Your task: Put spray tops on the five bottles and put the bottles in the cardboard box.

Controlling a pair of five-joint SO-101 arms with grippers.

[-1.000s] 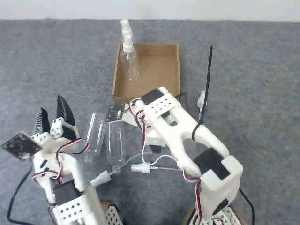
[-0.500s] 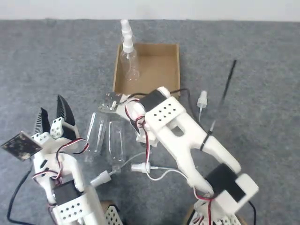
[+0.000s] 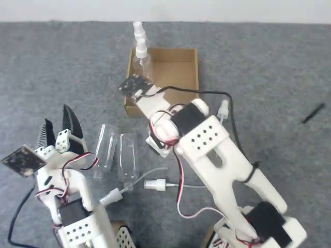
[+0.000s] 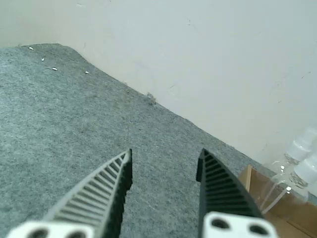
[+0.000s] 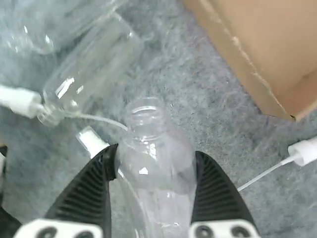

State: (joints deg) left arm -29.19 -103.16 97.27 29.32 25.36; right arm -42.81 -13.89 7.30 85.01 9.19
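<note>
An uncapped clear bottle [image 5: 147, 124] is clamped between the fingers of the right gripper [image 5: 154, 158], neck pointing forward. The cardboard box [image 5: 257, 64] is seen close ahead of it. The left gripper [image 4: 165, 156] is about half open, and nothing is gripped.

Left hand [image 4: 165, 154] about half open, raised near its base; right arm [image 3: 217, 150] stretched forward, right hand [image 5: 154, 154] clamped around a bottle [image 5: 147, 119].

One open brown cardboard box [image 3: 176, 70]. Five clear plastic bottles [image 3: 128, 155]: two capped at its eleven o'clock corner, three uncapped. Three loose white spray tops [image 3: 155, 184].
</note>
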